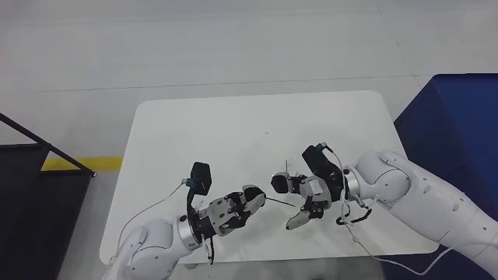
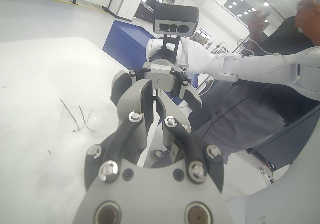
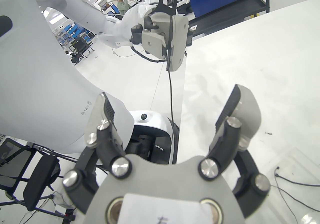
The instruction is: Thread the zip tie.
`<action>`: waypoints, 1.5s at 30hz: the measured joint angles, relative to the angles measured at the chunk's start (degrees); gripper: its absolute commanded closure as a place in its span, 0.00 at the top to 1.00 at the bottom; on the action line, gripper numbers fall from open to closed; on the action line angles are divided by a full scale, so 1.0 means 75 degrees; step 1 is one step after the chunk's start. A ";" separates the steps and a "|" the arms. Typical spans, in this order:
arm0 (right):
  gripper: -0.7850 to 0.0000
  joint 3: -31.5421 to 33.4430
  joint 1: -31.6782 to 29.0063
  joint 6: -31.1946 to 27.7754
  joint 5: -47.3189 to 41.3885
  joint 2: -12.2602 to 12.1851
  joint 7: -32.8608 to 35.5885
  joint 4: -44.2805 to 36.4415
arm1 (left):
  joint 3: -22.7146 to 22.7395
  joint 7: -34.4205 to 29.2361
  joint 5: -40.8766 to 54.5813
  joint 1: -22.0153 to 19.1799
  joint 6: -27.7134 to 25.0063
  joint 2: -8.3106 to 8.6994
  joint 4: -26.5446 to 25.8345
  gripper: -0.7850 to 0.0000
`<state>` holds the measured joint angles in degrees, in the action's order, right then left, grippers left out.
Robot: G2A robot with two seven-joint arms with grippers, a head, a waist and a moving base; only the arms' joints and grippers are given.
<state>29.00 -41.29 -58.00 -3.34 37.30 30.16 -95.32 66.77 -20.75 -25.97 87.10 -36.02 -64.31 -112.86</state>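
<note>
A thin black zip tie (image 1: 274, 201) is pinched in my left gripper (image 1: 255, 198), which is shut on one end near the front of the white table (image 1: 233, 124). The tie's free length points at my right gripper (image 1: 288, 201), which faces the left one and stands wide open. In the right wrist view the zip tie (image 3: 170, 89) runs from the shut left gripper (image 3: 172, 66) into the gap of the right gripper (image 3: 172, 99), touching neither finger. In the left wrist view my left gripper (image 2: 153, 92) is shut, with the right gripper's fingers (image 2: 119, 87) spread behind it.
Several loose zip ties (image 2: 78, 120) lie on the table beyond the grippers. They lie by a clear tray (image 3: 300, 157) near the right arm. A blue cabinet (image 1: 459, 124) stands off the table's right edge.
</note>
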 measured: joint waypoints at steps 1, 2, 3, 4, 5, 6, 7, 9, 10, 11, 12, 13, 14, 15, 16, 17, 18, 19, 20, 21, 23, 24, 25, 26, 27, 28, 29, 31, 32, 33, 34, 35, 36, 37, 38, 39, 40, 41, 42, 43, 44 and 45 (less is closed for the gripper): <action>0.36 0.0043 -0.0022 0.0000 0.0000 0.0006 -0.0006 -0.0001 | -0.0023 -0.0007 0.0014 -0.0001 -0.0014 0.0000 0.0003 0.00; 0.29 0.0096 -0.0058 0.0000 0.0004 0.0011 -0.0004 -0.0004 | -0.0046 -0.0013 0.0034 -0.0005 -0.0027 0.0000 0.0007 0.00; 0.24 0.0132 -0.0088 0.0000 -0.0002 0.0014 0.0002 -0.0013 | -0.0063 -0.0016 0.0048 -0.0008 -0.0035 0.0001 0.0012 0.00; 0.18 0.0159 -0.0122 0.0000 -0.0031 0.0017 0.0018 -0.0035 | -0.0081 -0.0013 0.0072 -0.0011 -0.0046 0.0000 0.0020 0.00; 0.13 0.0183 -0.0165 0.0000 -0.0104 0.0024 0.0069 -0.0073 | -0.0104 0.0004 0.0115 -0.0018 -0.0057 -0.0001 0.0045 0.00; 0.00 0.0204 -0.0185 0.0000 -0.0164 0.0028 0.0126 -0.0090 | -0.0120 0.0015 0.0138 -0.0030 -0.0062 -0.0003 0.0071 0.00; 0.00 0.0233 -0.0198 0.0000 -0.0214 0.0031 0.0190 -0.0094 | -0.0134 0.0020 0.0151 -0.0049 -0.0068 -0.0004 0.0101 0.00; 0.00 0.0306 -0.0229 0.0000 -0.0296 0.0042 0.0339 -0.0092 | -0.0157 0.0034 0.0142 -0.0100 -0.0067 -0.0007 0.0150 0.00; 0.00 0.0336 -0.0245 0.0000 -0.0331 0.0047 0.0398 -0.0095 | -0.0162 0.0047 0.0137 -0.0117 -0.0060 -0.0008 0.0153 0.00; 0.00 0.0375 -0.0268 0.0000 -0.0385 0.0055 0.0477 -0.0104 | -0.0155 0.0072 0.0117 -0.0135 -0.0042 -0.0009 0.0144 0.00; 0.00 0.0407 -0.0284 0.0000 -0.0429 0.0062 0.0535 -0.0110 | -0.0145 0.0090 0.0091 -0.0141 -0.0025 -0.0008 0.0132 0.00; 0.00 0.0441 -0.0300 0.0000 -0.0468 0.0068 0.0592 -0.0110 | -0.0138 0.0107 0.0070 -0.0141 -0.0014 -0.0007 0.0118 0.00; 0.00 0.0488 -0.0324 0.0000 -0.0509 0.0077 0.0665 -0.0106 | -0.0131 0.0125 0.0061 -0.0134 -0.0008 -0.0004 0.0106 0.00; 0.00 0.0521 -0.0342 0.0000 -0.0532 0.0084 0.0721 -0.0103 | -0.0128 0.0130 0.0063 -0.0127 -0.0004 -0.0002 0.0102 0.00; 0.00 0.0551 -0.0361 0.0000 -0.0555 0.0093 0.0778 -0.0102 | -0.0126 0.0134 0.0068 -0.0120 0.0000 0.0000 0.0098 0.00; 0.00 0.0591 -0.0386 0.0000 -0.0587 0.0107 0.0848 -0.0102 | -0.0126 0.0136 0.0071 -0.0114 0.0003 0.0002 0.0092 0.00; 0.00 0.0621 -0.0405 0.0000 -0.0612 0.0117 0.0898 -0.0104 | -0.0132 0.0136 0.0064 -0.0110 0.0000 0.0003 0.0089 0.00; 0.00 0.0653 -0.0422 0.0000 -0.0636 0.0128 0.0946 -0.0108 | -0.0144 0.0136 0.0050 -0.0106 -0.0005 0.0004 0.0086 0.00; 0.00 0.0698 -0.0447 0.0000 -0.0668 0.0142 0.1002 -0.0109 | -0.0164 0.0141 0.0029 -0.0101 -0.0008 0.0004 0.0084 0.00; 0.00 0.0733 -0.0469 0.0000 -0.0693 0.0153 0.1039 -0.0106 | -0.0180 0.0144 0.0019 -0.0101 -0.0008 0.0003 0.0083 0.00; 0.00 0.0817 -0.0520 0.0000 -0.0747 0.0177 0.1127 -0.0097 | -0.0213 0.0143 0.0005 -0.0106 -0.0012 0.0003 0.0081 0.00; 0.00 0.0853 -0.0543 0.0000 -0.0771 0.0187 0.1164 -0.0092 | -0.0225 0.0138 0.0000 -0.0109 -0.0018 0.0003 0.0079 0.00; 0.00 0.0889 -0.0567 0.0000 -0.0793 0.0198 0.1201 -0.0087 | -0.0236 0.0131 -0.0006 -0.0111 -0.0027 0.0004 0.0077 0.00; 0.00 0.0935 -0.0596 0.0000 -0.0812 0.0211 0.1260 -0.0077 | -0.0246 0.0125 -0.0008 -0.0115 -0.0040 0.0005 0.0076 0.00; 0.00 0.0968 -0.0617 0.0000 -0.0825 0.0222 0.1306 -0.0069 | -0.0250 0.0124 -0.0008 -0.0117 -0.0047 0.0007 0.0076 0.00; 0.00 0.1001 -0.0637 0.0000 -0.0842 0.0233 0.1349 -0.0063 | -0.0251 0.0124 -0.0009 -0.0119 -0.0052 0.0008 0.0074 0.00; 0.00 0.1043 -0.0665 0.0000 -0.0868 0.0249 0.1404 -0.0055 | -0.0251 0.0128 -0.0010 -0.0119 -0.0057 0.0010 0.0067 0.00; 0.00 0.1103 -0.0705 0.0000 -0.0912 0.0273 0.1490 -0.0036 | -0.0245 0.0139 0.0002 -0.0112 -0.0063 0.0014 0.0053 0.00; 0.00 0.1145 -0.0729 0.0000 -0.0942 0.0289 0.1547 -0.0023 | -0.0238 0.0145 0.0007 -0.0107 -0.0070 0.0017 0.0045 0.00; 0.00 0.1175 -0.0747 0.0000 -0.0965 0.0302 0.1590 -0.0016 | -0.0234 0.0153 0.0013 -0.0103 -0.0075 0.0019 0.0042 0.00; 0.00 0.1205 -0.0764 0.0000 -0.0987 0.0315 0.1635 -0.0008 | -0.0232 0.0158 0.0019 -0.0098 -0.0081 0.0021 0.0040 0.00; 0.00 0.1243 -0.0787 0.0000 -0.1017 0.0331 0.1701 -0.0001 | -0.0232 0.0157 0.0021 -0.0094 -0.0086 0.0024 0.0038 0.05; 0.00 0.1273 -0.0802 0.0000 -0.1044 0.0342 0.1756 -0.0001 | -0.0231 0.0150 0.0020 -0.0091 -0.0086 0.0026 0.0036 0.99; 0.00 0.1305 -0.0815 0.0000 -0.1072 0.0353 0.1813 0.0003 | -0.0231 0.0141 0.0019 -0.0089 -0.0078 0.0028 0.0031 1.00; 0.00 0.1355 -0.0829 0.0000 -0.1119 0.0365 0.1887 0.0019 | -0.0231 0.0132 0.0018 -0.0086 -0.0064 0.0031 0.0022 1.00; 0.00 0.1397 -0.0840 0.0000 -0.1163 0.0372 0.1938 0.0039 | -0.0234 0.0119 0.0021 -0.0083 -0.0062 0.0033 0.0014 1.00; 0.00 0.1440 -0.0852 0.0000 -0.1214 0.0379 0.1987 0.0063 | -0.0239 0.0101 0.0030 -0.0082 -0.0065 0.0036 0.0009 1.00; 0.00 0.1507 -0.0870 0.0000 -0.1289 0.0386 0.2041 0.0109 | -0.0238 0.0081 0.0024 -0.0084 -0.0086 0.0040 -0.0005 1.00; 0.00 0.1567 -0.0881 0.0000 -0.1328 0.0390 0.2076 0.0164 | -0.0226 0.0095 -0.0002 -0.0079 -0.0120 0.0043 -0.0026 1.00; 0.00 0.1631 -0.0894 0.0000 -0.1350 0.0392 0.2102 0.0239 | -0.0202 0.0153 -0.0029 -0.0056 -0.0161 0.0047 -0.0049 1.00; 0.00 0.1713 -0.0925 0.0000 -0.1400 0.0397 0.2104 0.0341 | -0.0158 0.0268 -0.0050 -0.0001 -0.0232 0.0052 -0.0076 1.00; 0.00 0.1765 -0.0956 0.0000 -0.1472 0.0402 0.2100 0.0401 | -0.0113 0.0361 -0.0059 0.0045 -0.0299 0.0057 -0.0088 1.00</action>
<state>42.24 -48.46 -58.00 -14.38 40.32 45.91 -92.31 65.93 -18.05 -26.42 87.44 -38.27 -63.89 -113.52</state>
